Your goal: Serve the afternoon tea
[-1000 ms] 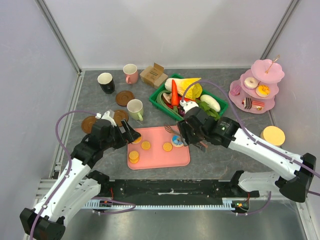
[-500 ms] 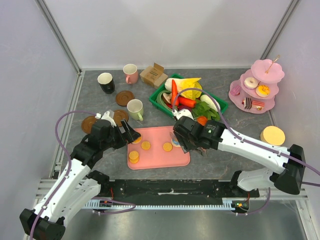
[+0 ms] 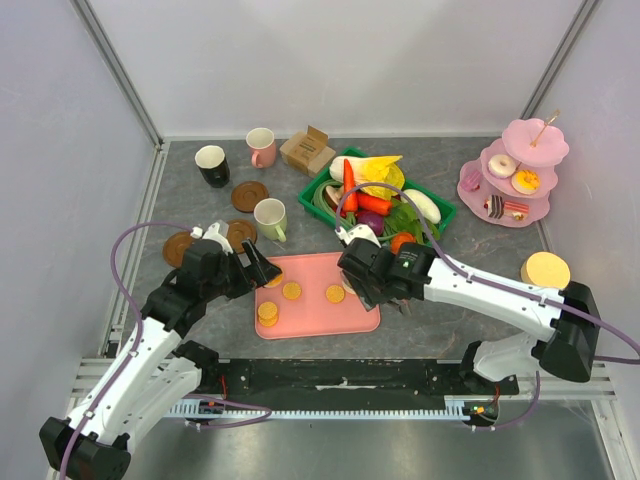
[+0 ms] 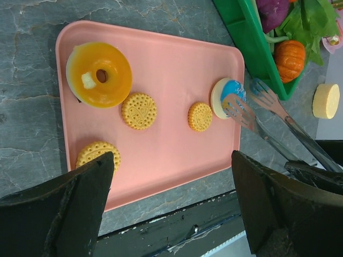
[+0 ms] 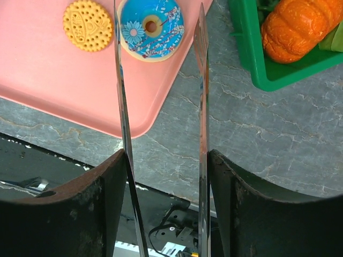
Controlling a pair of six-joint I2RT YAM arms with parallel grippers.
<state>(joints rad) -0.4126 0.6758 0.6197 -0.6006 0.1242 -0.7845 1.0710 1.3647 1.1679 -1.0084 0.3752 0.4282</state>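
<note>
A pink tray (image 3: pixel 320 318) lies at the table's front with four round orange biscuits (image 4: pixel 139 111), an orange iced donut (image 4: pixel 99 75) and a blue iced donut (image 5: pixel 151 27) at its right edge. My right gripper (image 5: pixel 166 160) is shut on metal tongs (image 5: pixel 202 80). The tongs' two arms stand apart, one on each side of the blue donut, without touching it. Over the tray's left end my left gripper (image 4: pixel 171 209) hangs open and holds nothing. Black (image 3: pixel 211 165), pink (image 3: pixel 261 147) and pale-green (image 3: pixel 270 218) mugs stand at the back left among brown coasters (image 3: pixel 249 196).
A pink tiered stand (image 3: pixel 515 175) with a few sweets stands at the back right. A green basket (image 5: pixel 252 59) of toy vegetables, a pumpkin (image 5: pixel 300 27) among them, sits behind the tray. A cardboard box (image 3: pixel 307 150) is behind, and a yellow disc (image 3: pixel 547 271) at the right.
My right arm has come down a little over the tray's right edge, and the tongs have spread slightly around the blue donut. The left arm has not moved.
</note>
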